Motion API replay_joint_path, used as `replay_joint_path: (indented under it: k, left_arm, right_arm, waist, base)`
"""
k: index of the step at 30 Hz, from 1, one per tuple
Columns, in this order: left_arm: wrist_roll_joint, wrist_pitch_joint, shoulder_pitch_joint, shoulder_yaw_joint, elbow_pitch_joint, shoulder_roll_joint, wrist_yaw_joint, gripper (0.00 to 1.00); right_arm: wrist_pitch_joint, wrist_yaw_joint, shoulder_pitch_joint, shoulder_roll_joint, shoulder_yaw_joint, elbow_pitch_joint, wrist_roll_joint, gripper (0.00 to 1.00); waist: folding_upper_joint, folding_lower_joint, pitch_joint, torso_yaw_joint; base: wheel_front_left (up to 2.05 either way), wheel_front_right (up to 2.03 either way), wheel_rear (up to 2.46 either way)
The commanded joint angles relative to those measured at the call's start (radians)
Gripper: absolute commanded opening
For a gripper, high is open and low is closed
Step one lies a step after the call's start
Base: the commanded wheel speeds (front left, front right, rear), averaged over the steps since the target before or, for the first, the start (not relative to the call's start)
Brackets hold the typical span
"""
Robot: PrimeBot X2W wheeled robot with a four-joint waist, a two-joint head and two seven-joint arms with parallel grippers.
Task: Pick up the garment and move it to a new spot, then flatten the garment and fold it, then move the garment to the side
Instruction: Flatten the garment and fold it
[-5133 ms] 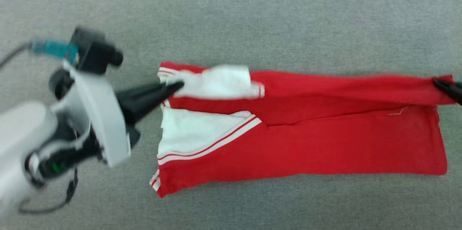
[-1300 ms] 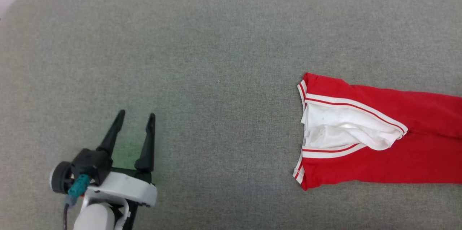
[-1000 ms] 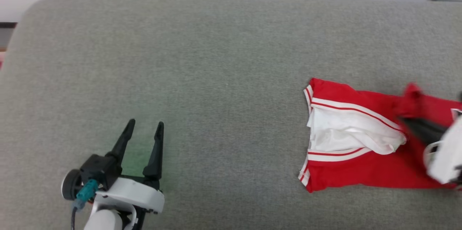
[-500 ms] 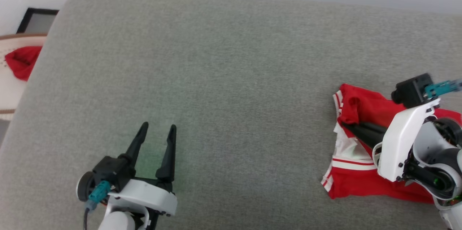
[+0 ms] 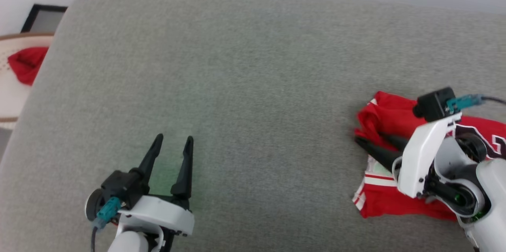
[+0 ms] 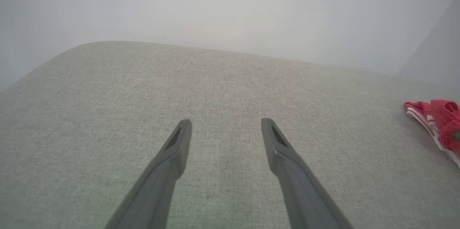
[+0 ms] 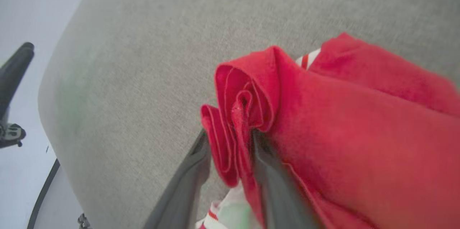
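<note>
The right gripper (image 5: 368,137) stands parted around a bunched fold of the garment (image 5: 385,111); the left gripper (image 5: 174,138) gapes wide, far aside

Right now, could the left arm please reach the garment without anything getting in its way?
Probably yes: bare cushion lies between the left gripper and the garment, but the right gripper's fingers straddle its near fold.

Grey cushion (image 5: 237,66) carries the bunched garment (image 5: 395,204).

Left end effector (image 5: 174,137) gaping; right one (image 5: 369,137) parted.
</note>
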Motion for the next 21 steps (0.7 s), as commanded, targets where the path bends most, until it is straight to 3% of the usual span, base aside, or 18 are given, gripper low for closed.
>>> replay_joint_path:
  k: [1,10,16,21]
  left_arm:
    - [-0.010,0.001,0.014,0.002,0.003,0.008,-0.002,1.00]
    - [-0.016,0.001,0.012,-0.021,0.013,0.023,-0.002,1.00]
    - [-0.032,0.001,0.001,-0.038,0.037,0.039,-0.002,1.00]
    - [-0.037,0.001,0.012,-0.033,0.047,0.051,-0.002,1.00]
  right_arm:
    - [-0.016,-0.001,-0.019,0.007,0.002,-0.009,0.024,1.00]
    - [-0.123,-0.001,-0.046,-0.039,-0.027,-0.026,0.070,1.00]
    - [-0.330,-0.001,-0.015,-0.083,-0.030,0.064,0.049,1.00]
    - [-0.555,-0.001,0.012,-0.070,-0.037,0.177,-0.001,1.00]
  waist:
    - [0.0000,0.0000,-0.034,-0.039]
    - [0.0000,0.0000,-0.084,-0.116]
    - [0.0000,0.0000,-0.100,-0.157]
    - [0.0000,0.0000,-0.119,-0.182]
  base:
    - [0.00,0.00,0.00]
    - [0.00,0.00,0.00]
    - [0.00,0.00,0.00]
    - [0.00,0.00,0.00]
